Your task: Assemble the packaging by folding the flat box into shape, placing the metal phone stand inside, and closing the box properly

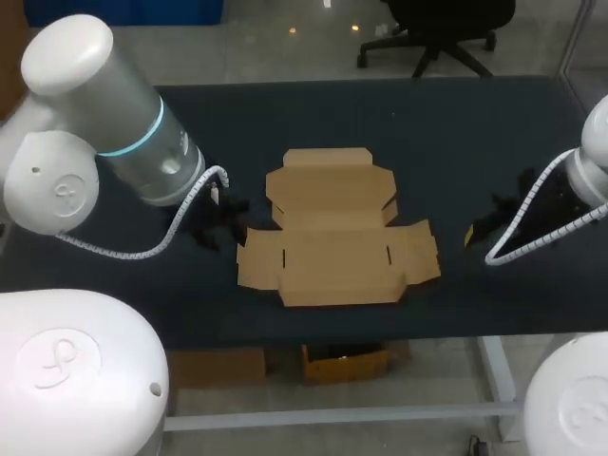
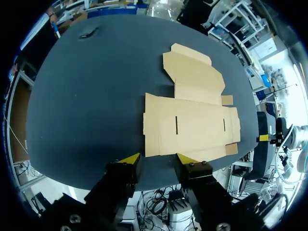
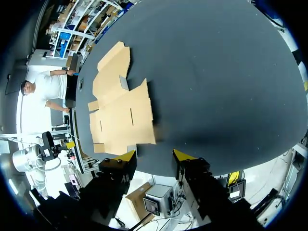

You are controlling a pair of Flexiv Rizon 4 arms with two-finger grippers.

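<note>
The flat box (image 1: 334, 228) lies fully unfolded on the middle of the table (image 1: 456, 133), nearer its front edge than its far one. The broad slitted panel is towards the robot and the narrower lid panel with its small flaps is on the far side. Only some small flaps are partly raised, so the folding step is judged not yet begun. The metal phone stand cannot be identified. A small dark item (image 2: 89, 33) rests near the far edge of the table in the left wrist view, too small to tell what it is. The left gripper (image 1: 220, 217) hovers just beside the box's left edge. Its own camera shows the left gripper (image 2: 158, 160) with fingers parted and nothing between them, and the flat box (image 2: 192, 115) just ahead. The right gripper (image 1: 483, 228) stands off the box's right edge with a gap of bare table between. Its own view likewise shows the right gripper (image 3: 154, 155) with fingers apart and empty, and the flat box (image 3: 120, 110) ahead and to one side. The next move is judged to call for one arm pinning the centre panel while the other works a fingertip under a side flap lying flush on the surface. The light card may slide instead of hinging. The table surface is dark, matt and even.
</note>
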